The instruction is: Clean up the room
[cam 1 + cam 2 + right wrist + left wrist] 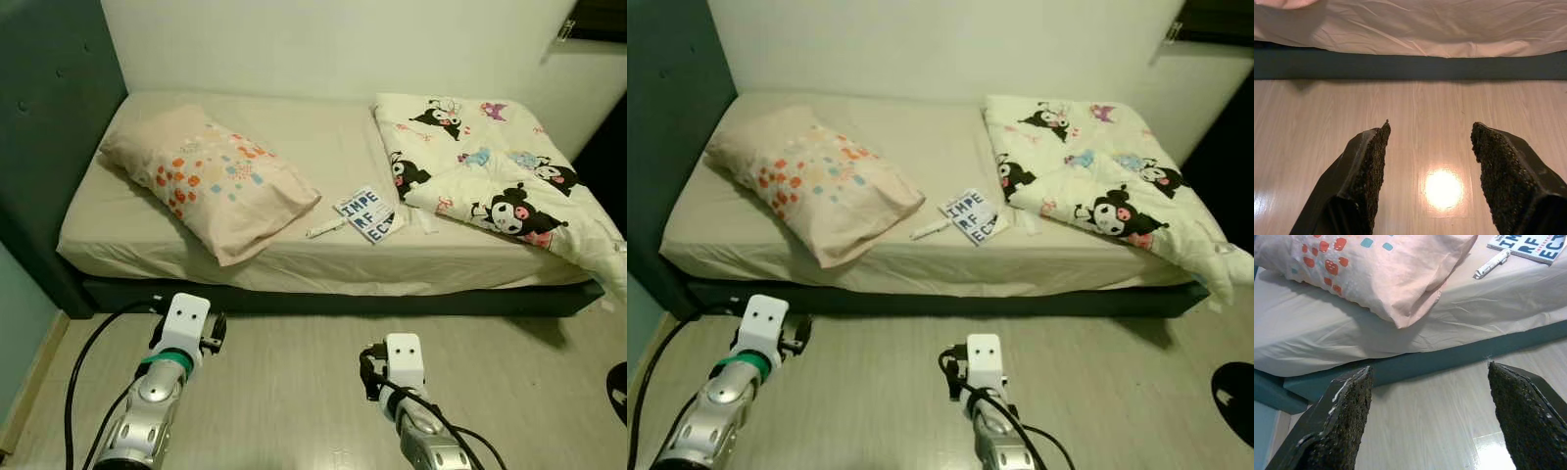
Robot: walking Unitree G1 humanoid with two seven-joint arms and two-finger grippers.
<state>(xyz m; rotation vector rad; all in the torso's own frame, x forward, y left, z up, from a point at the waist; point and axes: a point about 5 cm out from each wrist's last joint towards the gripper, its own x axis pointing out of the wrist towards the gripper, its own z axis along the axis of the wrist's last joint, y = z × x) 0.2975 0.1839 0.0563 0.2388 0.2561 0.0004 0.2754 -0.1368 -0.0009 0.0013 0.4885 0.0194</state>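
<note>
Beige sheeting covers the low bed (323, 147), which stands against a white wall with a dark padded headboard (49, 117) at the robot's left. A peach pillow (211, 178) printed with orange and blue spots lies tilted on the left part of the mattress, one corner reaching toward the front edge. Near the middle of the bed, close to the front edge, a small book (368, 214) with large block letters on its cover lies flat, and a white pen-like object (326, 228) lies just beside it on the pillow side; what it is exactly cannot be made out. A cream blanket (490, 176) with black cartoon characters is bunched over the right part of the bed, its right edge spilling past the mattress toward the floor.

Both arms are held low over the pale wood-look floor (294, 392) in front of the bed. The left gripper (1427, 418) points at the bed's dark base below the pillow, fingers spread wide with nothing between them. The right gripper (1427, 169) faces the floor and bed base, fingers likewise apart and holding nothing.
</note>
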